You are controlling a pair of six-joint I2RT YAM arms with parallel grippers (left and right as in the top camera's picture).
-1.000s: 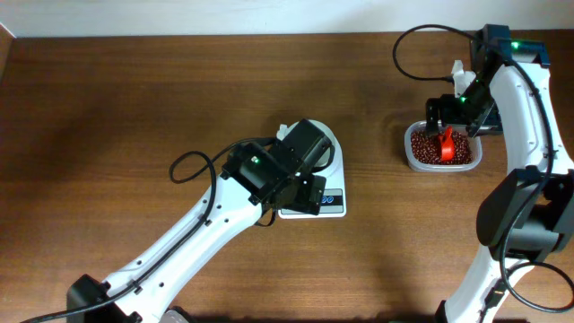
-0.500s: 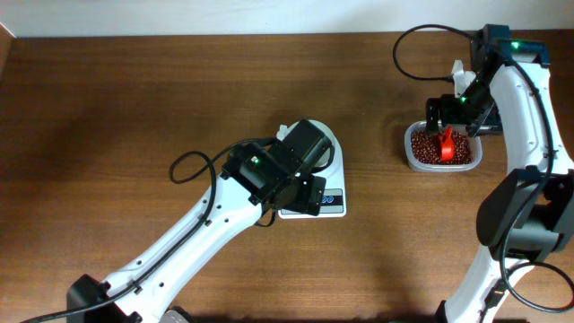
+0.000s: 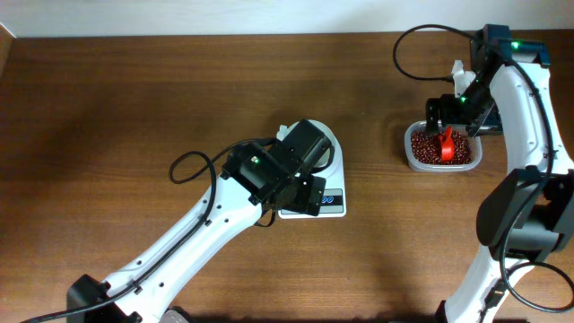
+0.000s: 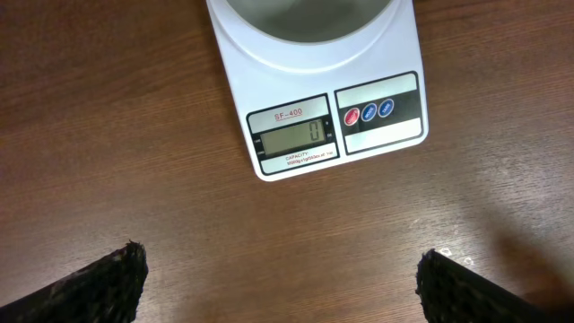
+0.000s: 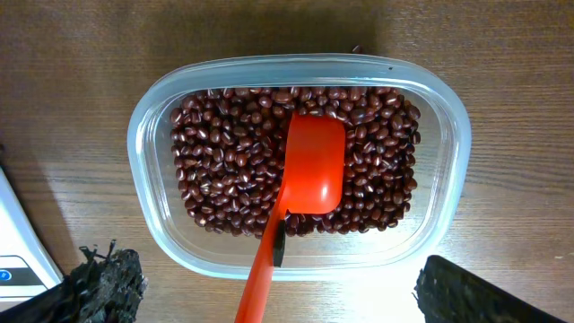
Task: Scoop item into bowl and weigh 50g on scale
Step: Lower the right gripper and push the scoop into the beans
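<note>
The right gripper point(image 5: 273, 274) hung directly above the clear plastic tub point(image 5: 456, 148), its two fingers point(image 5: 103, 278) spread wide and clamped on nothing. The handle of a red plastic scoop point(image 5: 314, 170) ran between them but touched neither. Its spoon end rested on top of the beans point(image 5: 215, 161) near the middle of the tub, and the handle slanted back over the near rim toward the wrist camera. I could not tell whether the spoon end lay face up or face down. The small dark reddish-brown beans covered the tub's floor in a loose layer, and all but one that showed, just beyond the far rim, were inside its walls. In the overhead view the tub stood on the wooden table point(image 3: 134, 99) at the far right, well apart from the scale point(image 4: 296, 90).

The left gripper point(image 4: 282, 278) also had its jaws wide apart and held nothing. It was poised over bare wood just in front of the scale. The scale's grey display point(image 4: 289, 139) read 0 under the label SF-400, and round red and blue buttons point(image 4: 369, 112) sat just beside it. The white bowl point(image 4: 305, 22) stood on the scale's round platform. The left wrist view caught only its near part, and from overhead the left arm hid most of it, leaving an arc of white rim.
</note>
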